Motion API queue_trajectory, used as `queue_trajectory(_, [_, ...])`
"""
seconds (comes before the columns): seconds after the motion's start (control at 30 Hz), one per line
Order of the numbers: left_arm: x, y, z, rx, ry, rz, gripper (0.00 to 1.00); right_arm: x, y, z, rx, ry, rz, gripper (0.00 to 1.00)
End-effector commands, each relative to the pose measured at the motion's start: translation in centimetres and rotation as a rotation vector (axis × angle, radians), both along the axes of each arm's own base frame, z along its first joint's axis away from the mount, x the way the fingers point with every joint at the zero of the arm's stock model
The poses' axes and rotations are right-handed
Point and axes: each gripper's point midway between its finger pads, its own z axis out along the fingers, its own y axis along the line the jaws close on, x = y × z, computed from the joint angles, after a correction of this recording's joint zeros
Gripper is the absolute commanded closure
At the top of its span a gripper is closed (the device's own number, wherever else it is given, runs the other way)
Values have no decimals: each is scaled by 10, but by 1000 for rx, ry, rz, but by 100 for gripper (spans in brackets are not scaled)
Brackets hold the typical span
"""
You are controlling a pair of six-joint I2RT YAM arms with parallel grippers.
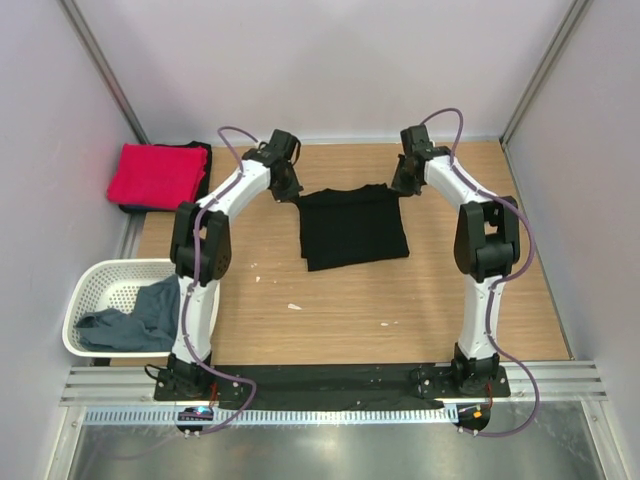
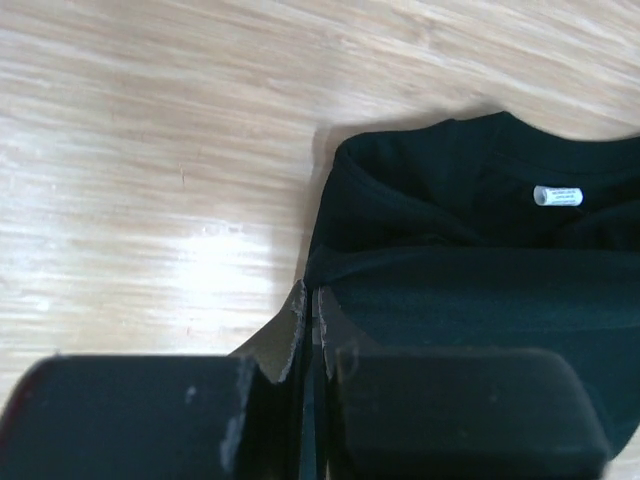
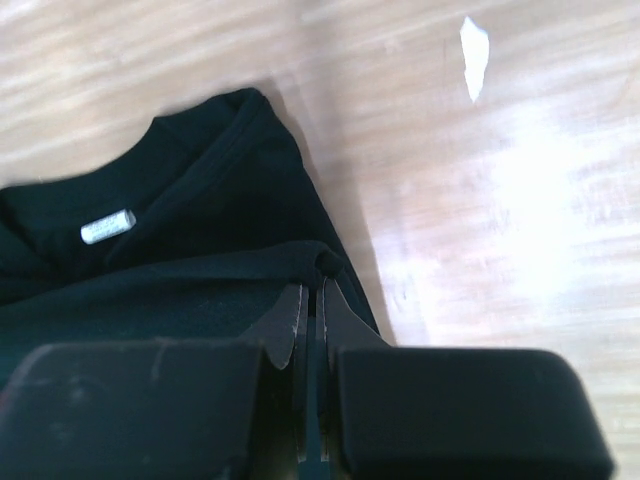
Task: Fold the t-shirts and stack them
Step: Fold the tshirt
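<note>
black tee (image 1: 352,226) folded flat, mid-frame
left hand (image 2: 308,305) and right hand (image 3: 310,295) each pinch an upper corner

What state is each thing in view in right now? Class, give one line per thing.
black t-shirt, partly folded, lying flat, hem-end corners pinched
red t-shirt, folded, set at the far left
grey-blue t-shirt, crumpled, in the laundry basket
laundry basket, upright, holding one shirt
left gripper, shut on black t-shirt
right gripper, shut on black t-shirt
</note>
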Motion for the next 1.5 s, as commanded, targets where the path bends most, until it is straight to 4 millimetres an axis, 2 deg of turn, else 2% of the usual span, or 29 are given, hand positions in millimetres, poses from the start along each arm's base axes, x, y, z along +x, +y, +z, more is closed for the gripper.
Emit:
queue_trajectory(0.0, [27,33,18,73,-77,60,100,33,-30,18,-80,-85,-60,99])
queue_trajectory(0.07, [33,36,20,70,-89,67,97,41,-27,22,-70,-96,-50,97])
queue_trajectory(0.1, [35,37,20,71,-89,69,84,42,-26,18,-66,-85,-43,80])
queue_trajectory(0.13, [36,38,21,65,-86,64,73,44,-25,19,-63,-84,-40,69])
queue_trajectory(0.17, [42,37,31,54,-108,60,60,50,-23,29,-55,-109,-37,59])
queue_trajectory(0.2, [43,39,35,53,-109,57,50,52,-23,33,-49,-113,-36,38])
queue_trajectory(0.23, [45,39,42,54,-121,49,37,53,-19,41,-33,-126,-23,31])
queue_trajectory(0.3, [49,39,64,48,-156,47,26,57,-16,59,-10,-156,0,21])
queue_trajectory(0.33, [47,38,82,35,-182,43,26,57,-10,69,16,-169,22,16])
queue_trajectory(0.4, [38,33,94,-8,-185,25,25,54,-5,86,39,-187,45,16])
queue_trajectory(0.43, [32,28,104,-38,-198,9,25,52,-5,91,42,-196,43,19])
queue_trajectory(0.47, [25,25,128,-82,-239,9,26,41,3,101,89,-202,72,22])
queue_trajectory(0.5, [17,19,120,-116,-231,-8,27,41,6,107,113,-226,72,25])
queue_trajectory(0.53, [9,8,125,-163,-240,-37,28,37,9,110,134,-235,81,28])
queue_trajectory(0.57, [-1,3,140,-208,-267,-40,30,22,15,110,173,-229,99,33])
queue_trajectory(0.6, [-7,-6,128,-235,-258,-59,30,24,21,115,214,-265,99,35])
queue_trajectory(0.63, [-12,-11,125,-249,-260,-65,31,19,25,113,244,-270,109,39])
queue_trajectory(0.67, [-20,-22,124,-261,-261,-85,32,6,31,100,279,-237,129,43])
queue_trajectory(0.7, [-23,-27,126,-278,-273,-80,32,4,33,96,293,-235,135,43])
queue_trajectory(0.73, [-30,-28,110,-259,-241,-71,32,0,34,90,303,-215,131,41])
queue_trajectory(0.77, [-37,-37,105,-249,-230,-80,32,-9,34,76,301,-176,128,37])
queue_trajectory(0.83, [-43,-39,88,-222,-201,-58,27,-15,28,62,274,-163,118,28])
queue_trajectory(0.9, [-50,-42,62,-210,-154,-50,27,-26,21,35,236,-111,110,26])
queue_trajectory(1.0, [-53,-40,41,-188,-121,-47,28,-35,14,21,189,-63,121,26])
queue_trajectory(1.07, [-48,-31,35,-125,-142,-44,27,-35,9,25,164,-72,118,24])
queue_trajectory(1.13, [-47,-27,27,-87,-140,-72,24,-37,3,32,134,-84,110,16])
queue_trajectory(1.23, [-47,-32,21,-98,-134,-105,22,-41,-2,34,104,-85,111,4])
queue_trajectory(1.37, [-46,-37,-10,-94,-80,-118,21,-47,-11,25,57,-35,95,2])
queue_trajectory(1.47, [-43,-38,-19,-87,-76,-117,21,-51,-13,28,47,-27,104,1])
